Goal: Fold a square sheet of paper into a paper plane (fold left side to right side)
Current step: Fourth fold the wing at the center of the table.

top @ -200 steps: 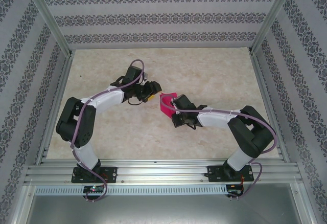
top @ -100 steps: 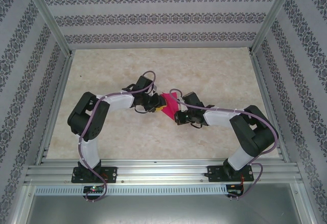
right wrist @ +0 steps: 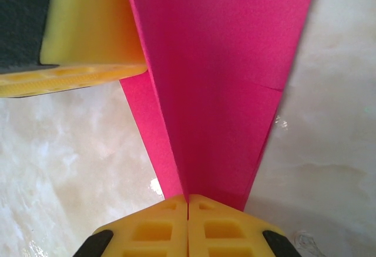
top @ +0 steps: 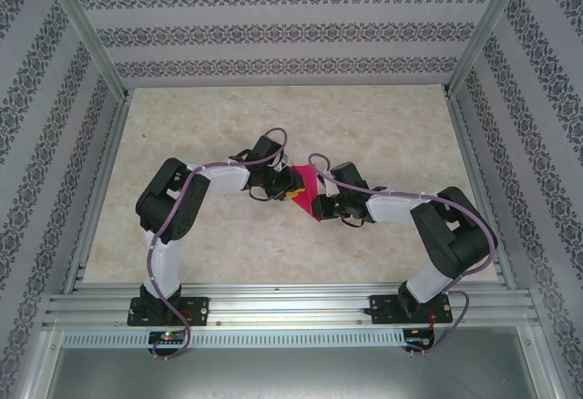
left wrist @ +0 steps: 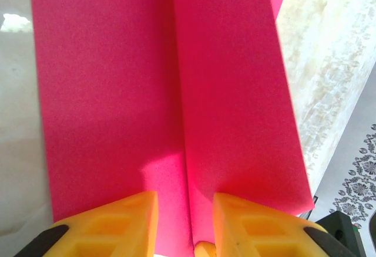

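The pink sheet of paper (top: 307, 186) is folded into a narrow pointed shape and is held above the middle of the table between both grippers. My right gripper (top: 320, 206) is shut on its lower fold (right wrist: 188, 197), and the flaps (right wrist: 223, 63) rise from the closed yellow tips. My left gripper (top: 290, 190) has come in from the left. Its yellow fingers (left wrist: 117, 222) stand a little apart, and the paper's centre crease (left wrist: 179, 93) runs into the gap between them (left wrist: 185, 210). One left finger (right wrist: 88, 34) sits beside the paper's left flap.
The marbled tabletop (top: 383, 135) is bare around the arms. Aluminium frame rails (top: 273, 303) run along the near edge, and patterned walls (top: 273, 35) close in the back and both sides.
The left arm swung right until its gripper reached the paper, and its jaws narrowed. The right gripper held the paper almost in place, still shut on it.
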Robot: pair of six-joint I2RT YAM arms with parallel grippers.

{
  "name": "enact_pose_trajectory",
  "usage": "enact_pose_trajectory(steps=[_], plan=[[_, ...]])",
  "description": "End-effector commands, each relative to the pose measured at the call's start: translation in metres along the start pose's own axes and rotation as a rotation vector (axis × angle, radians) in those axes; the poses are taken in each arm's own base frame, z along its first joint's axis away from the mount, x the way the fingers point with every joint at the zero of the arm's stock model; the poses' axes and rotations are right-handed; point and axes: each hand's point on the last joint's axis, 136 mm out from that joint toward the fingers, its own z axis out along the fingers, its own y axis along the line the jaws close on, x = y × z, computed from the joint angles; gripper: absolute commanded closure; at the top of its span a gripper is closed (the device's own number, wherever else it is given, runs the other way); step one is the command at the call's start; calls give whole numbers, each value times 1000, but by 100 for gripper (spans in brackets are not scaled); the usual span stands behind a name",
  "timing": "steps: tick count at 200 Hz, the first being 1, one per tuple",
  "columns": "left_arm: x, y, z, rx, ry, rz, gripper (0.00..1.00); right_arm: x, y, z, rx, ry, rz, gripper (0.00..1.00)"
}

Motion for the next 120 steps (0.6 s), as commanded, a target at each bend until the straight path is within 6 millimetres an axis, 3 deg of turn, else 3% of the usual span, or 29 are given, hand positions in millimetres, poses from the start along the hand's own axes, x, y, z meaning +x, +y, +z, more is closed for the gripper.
enact_pose_trajectory(steps=[1,120], plan=[[-2,-12,7,35,5,15,68,-2,-1,4,-23,-2,15,93],[-1,6,19,-2,18,-18,64,-3,-4,6,-40,11,42,91]])
